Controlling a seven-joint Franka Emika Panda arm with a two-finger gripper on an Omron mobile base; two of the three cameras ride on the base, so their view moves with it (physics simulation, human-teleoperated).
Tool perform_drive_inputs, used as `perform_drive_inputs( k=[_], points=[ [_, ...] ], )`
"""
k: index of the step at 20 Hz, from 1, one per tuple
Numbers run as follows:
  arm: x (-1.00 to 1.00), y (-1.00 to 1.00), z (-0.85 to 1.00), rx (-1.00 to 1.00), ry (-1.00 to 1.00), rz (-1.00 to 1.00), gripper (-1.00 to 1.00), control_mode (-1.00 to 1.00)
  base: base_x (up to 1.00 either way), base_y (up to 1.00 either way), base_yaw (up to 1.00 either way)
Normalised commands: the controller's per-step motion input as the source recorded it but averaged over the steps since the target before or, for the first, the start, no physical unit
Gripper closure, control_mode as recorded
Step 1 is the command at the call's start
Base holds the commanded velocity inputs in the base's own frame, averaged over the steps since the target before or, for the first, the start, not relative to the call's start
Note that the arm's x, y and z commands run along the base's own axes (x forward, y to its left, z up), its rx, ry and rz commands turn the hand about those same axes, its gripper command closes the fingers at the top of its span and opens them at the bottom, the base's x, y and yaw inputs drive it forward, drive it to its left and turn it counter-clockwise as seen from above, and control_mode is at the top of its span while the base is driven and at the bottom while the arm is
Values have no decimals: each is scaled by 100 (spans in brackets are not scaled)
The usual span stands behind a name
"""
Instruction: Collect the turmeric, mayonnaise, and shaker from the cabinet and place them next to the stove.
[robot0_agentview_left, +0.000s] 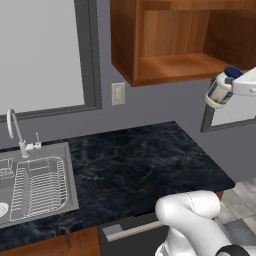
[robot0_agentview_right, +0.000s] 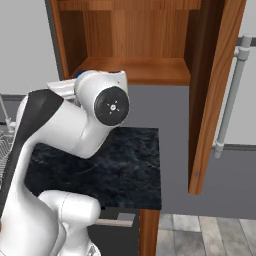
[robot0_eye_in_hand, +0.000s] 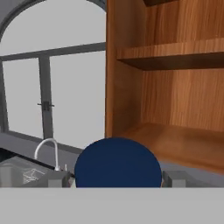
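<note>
Gripper (robot0_eye_in_hand: 118, 177) is clamped around the mayonnaise (robot0_agentview_left: 220, 91), jaws fairly wide since the jar is squat, one dark fingertip (robot0_eye_in_hand: 174, 178) poking up on either side of the blue lid. From the hand view that lid is a big dark blue disc at 6 o'clock, right between the fingertips, so the camera is basically staring over the top of the jar.

From the left base view the jar hangs in mid-air at about 2 o'clock, tipped over on a slant with the lid end up toward the white hand and the white bottom pointing down-left. It sits just below and in front of the cabinet (robot0_agentview_left: 165, 70), clear of the shelf floor, not touching any wood. Pale label on its side is visible but too small to read.

Cabinet is open; its door (robot0_agentview_right: 215, 95) swings out at 3 o'clock in the right base view. Shelf floor looks bare wood from both base views, and the hand view shows a second shelf higher up at 1 o'clock.

Below is the dark marbled counter (robot0_agentview_left: 145, 165), with the steel sink (robot0_agentview_left: 37, 185) at 8 o'clock in the left base view, a wire rack sitting in it and the faucet (robot0_agentview_left: 17, 132) behind. A wall outlet (robot0_agentview_left: 118, 93) sits under the cabinet's left corner, and the window (robot0_agentview_left: 42, 52) is at 10 o'clock.

In the right base view the arm's big white elbow blocks the jar, so can't tell much there.
</note>
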Motion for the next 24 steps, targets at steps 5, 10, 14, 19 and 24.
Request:
perform_drive_inputs(
  k=[5, 10, 14, 19, 24],
  points=[
    [-84, 27, -14, -6, 0, 5, 100, -100, 0, 0, 0],
    [-33, 13, -7, -3, 0, 2, 100, 100, -50, 28, 1],
    [0, 0, 0, 0, 0, 0, 100, 100, -84, 53, 0],
    [0, 0, 0, 0, 0, 0, 100, 100, -100, 7, 0],
    [0, 0, 0, 0, 0, 0, 100, 100, -100, 2, -3]
  ],
)
